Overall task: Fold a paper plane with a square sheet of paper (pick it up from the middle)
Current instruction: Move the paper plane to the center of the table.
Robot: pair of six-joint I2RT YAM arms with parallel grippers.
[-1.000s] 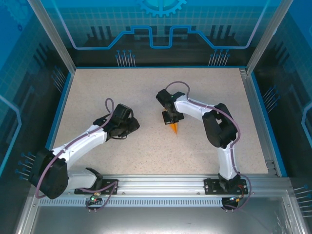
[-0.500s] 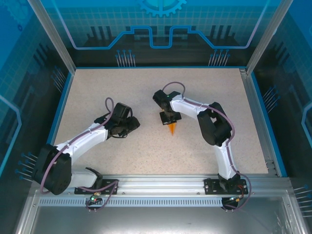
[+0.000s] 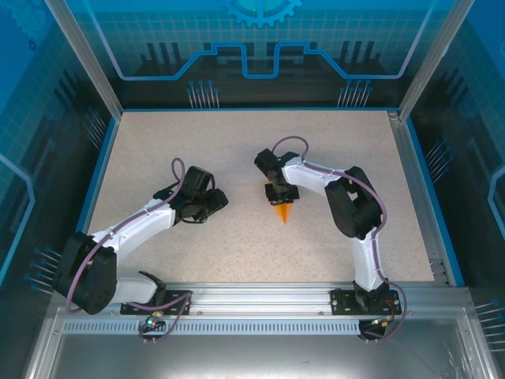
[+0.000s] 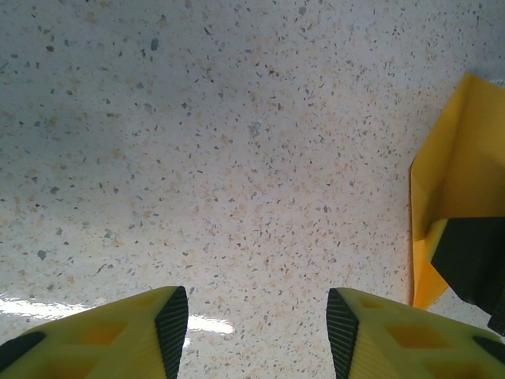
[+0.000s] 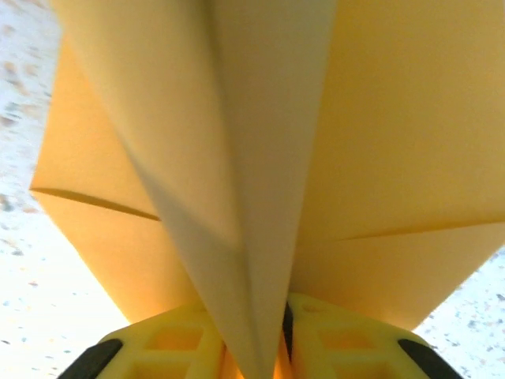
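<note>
The square sheet of paper stands folded into a small bright-orange paper plane (image 3: 282, 213) near the table's middle, its sharp tip pointing toward the near edge. My right gripper (image 3: 280, 193) sits over its back end. In the right wrist view the plane's centre ridge (image 5: 252, 197) runs down between the yellow fingers (image 5: 339, 339), which are shut close around it, wings spreading to both sides. My left gripper (image 3: 213, 201) is a short way left of the plane, low over the table. It stands open (image 4: 256, 316) with bare tabletop between its fingers, and the plane (image 4: 461, 174) shows at that view's right edge.
The speckled tabletop (image 3: 237, 142) is bounded by blue rails and an aluminium frame (image 3: 260, 294) at the near edge. A black part of the right gripper (image 4: 473, 260) shows beside the plane in the left wrist view.
The right gripper has shifted slightly right and toward the near edge with the plane. The left arm has barely moved.
</note>
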